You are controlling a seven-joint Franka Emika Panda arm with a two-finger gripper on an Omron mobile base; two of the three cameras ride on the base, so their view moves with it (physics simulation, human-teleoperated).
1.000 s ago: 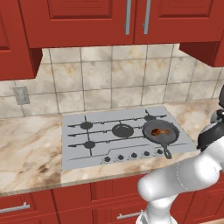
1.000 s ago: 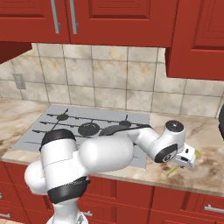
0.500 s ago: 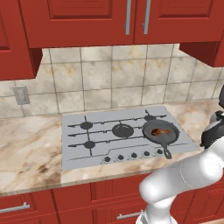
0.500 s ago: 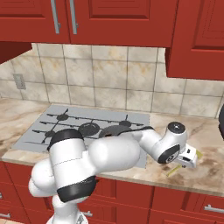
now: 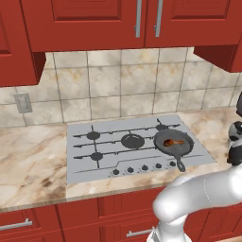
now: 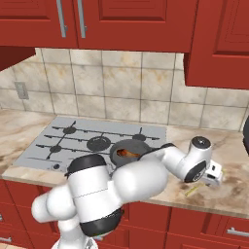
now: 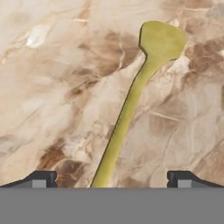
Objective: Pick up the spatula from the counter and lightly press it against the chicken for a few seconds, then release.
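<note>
An olive-yellow spatula (image 7: 131, 98) lies flat on the marble counter, its blade at the top of the hand view and its handle running down between my fingertips (image 7: 41, 178). My gripper (image 7: 112, 179) hangs open just above the handle end, with one finger on each side. In the right base view the gripper (image 6: 214, 175) points down at the counter right of the stove, and the spatula's end (image 6: 190, 190) sticks out beside it. The browned chicken (image 6: 126, 153) (image 5: 171, 141) sits in a dark frying pan (image 6: 141, 146) (image 5: 182, 147) on the stove's right front burner.
The grey cooktop (image 5: 94, 156) has several burners and a row of knobs along its front. The pan's handle (image 5: 178, 160) points toward the counter's front edge. A tiled wall and red cabinets stand behind, and marble counter (image 5: 28, 160) stretches to the left.
In the right base view my wrist has drifted slightly to the right over the spatula. The pan, the chicken and the spatula have stayed put.
</note>
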